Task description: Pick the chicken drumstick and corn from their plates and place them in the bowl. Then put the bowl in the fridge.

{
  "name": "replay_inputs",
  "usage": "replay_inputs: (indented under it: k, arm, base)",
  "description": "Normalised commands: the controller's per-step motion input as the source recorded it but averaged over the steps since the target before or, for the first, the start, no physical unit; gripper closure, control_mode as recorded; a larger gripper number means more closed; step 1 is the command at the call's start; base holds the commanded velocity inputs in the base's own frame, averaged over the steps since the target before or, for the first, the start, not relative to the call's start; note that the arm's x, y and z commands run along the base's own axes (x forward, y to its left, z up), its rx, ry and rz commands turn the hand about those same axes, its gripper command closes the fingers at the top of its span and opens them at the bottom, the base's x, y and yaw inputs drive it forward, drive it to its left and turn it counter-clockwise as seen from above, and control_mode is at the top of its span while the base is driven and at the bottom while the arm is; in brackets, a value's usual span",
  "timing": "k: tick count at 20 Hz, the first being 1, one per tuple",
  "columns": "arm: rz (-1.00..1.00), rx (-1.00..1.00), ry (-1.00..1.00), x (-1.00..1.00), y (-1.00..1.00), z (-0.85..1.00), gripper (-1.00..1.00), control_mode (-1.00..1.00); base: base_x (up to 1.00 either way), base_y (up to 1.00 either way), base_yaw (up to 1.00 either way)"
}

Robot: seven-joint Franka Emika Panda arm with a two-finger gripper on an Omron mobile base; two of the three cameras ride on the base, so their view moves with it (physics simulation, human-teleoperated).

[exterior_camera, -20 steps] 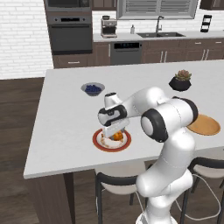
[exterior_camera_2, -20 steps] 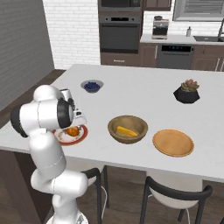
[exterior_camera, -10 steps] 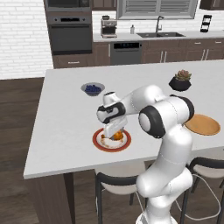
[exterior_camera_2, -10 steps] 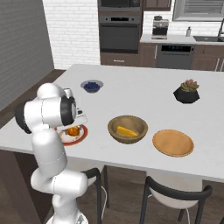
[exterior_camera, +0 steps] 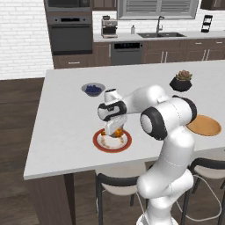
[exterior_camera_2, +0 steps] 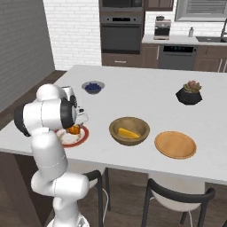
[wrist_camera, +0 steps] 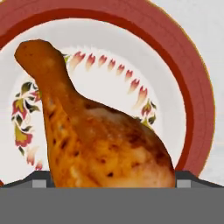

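The chicken drumstick (wrist_camera: 100, 144) is held just above the white plate with the wide red rim (wrist_camera: 192, 87), thin bone end pointing away from the hand. My gripper (wrist_camera: 109, 179) is closed on it, one fingertip (wrist_camera: 39, 178) on each side of the thick end. From the base, the gripper (exterior_camera: 113, 128) holds the drumstick (exterior_camera_2: 73, 130) right over the red-rimmed plate (exterior_camera: 99, 144). The corn (exterior_camera_2: 127, 132) lies inside the wooden bowl (exterior_camera_2: 142, 128). The tan plate (exterior_camera_2: 175, 145) is bare. The fridge is out of view.
A small grey bowl of blueberries (exterior_camera: 93, 89) sits further back on the counter. A potted plant (exterior_camera: 181, 81) stands at the far right. Dark stools (exterior_camera: 115, 181) stand under the counter's near edge, which runs close to the red-rimmed plate.
The hand has risen slightly with the drumstick. Its jaws are closed and the food has moved up off the plate.
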Motion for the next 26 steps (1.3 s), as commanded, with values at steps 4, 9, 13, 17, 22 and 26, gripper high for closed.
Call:
replay_inputs:
  k: [4, 9, 13, 17, 22, 26]
  arm:
    - [0.00, 0.23, -0.29, -0.18, -0.23, 0.88, 1.00, -1.00]
    - [0.00, 0.04, -0.08, -0.15, -0.63, 0.83, 1.00, -1.00]
    - [-0.04, 0.00, 0.00, -0.17, -0.86, 0.92, 1.00, -1.00]
    - [-0.12, 0.00, 0.00, 0.00, -1.00, 0.69, 1.00, -1.00]
    - [-0.18, 0.01, 0.00, 0.00, -1.00, 0.34, 1.00, -1.00]
    - [-0.10, 0.00, 0.00, 0.00, -0.97, -0.17, 1.00, -1.00]
  base:
    - [0.00, 0.00, 0.00]
    - [0.00, 0.00, 0.00]
    - [0.00, 0.00, 0.00]
    - [0.00, 0.00, 0.00]
    - [0.00, 0.00, 0.00]
    - [0.00, 0.00, 0.00]
